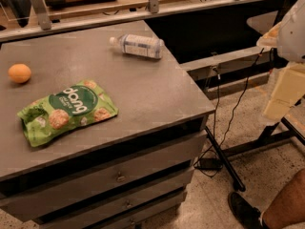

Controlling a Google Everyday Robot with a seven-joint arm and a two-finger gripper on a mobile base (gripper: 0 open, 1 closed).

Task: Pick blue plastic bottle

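The blue plastic bottle (138, 46) lies on its side near the far right part of the grey cabinet top (157, 94). It is clear, with a white cap pointing left and a pale blue-and-white label. My gripper (282, 99) shows as pale cream parts at the right edge of the view, off the cabinet, over the floor. It is well to the right of the bottle and nearer the camera, and it touches nothing.
A green snack bag (66, 110) lies flat at the front left and an orange (19, 73) at the far left. Drawers front the cabinet. Cables and a black stand leg (224, 163) cross the floor at right. A person's leg and shoe (271, 209) are at bottom right.
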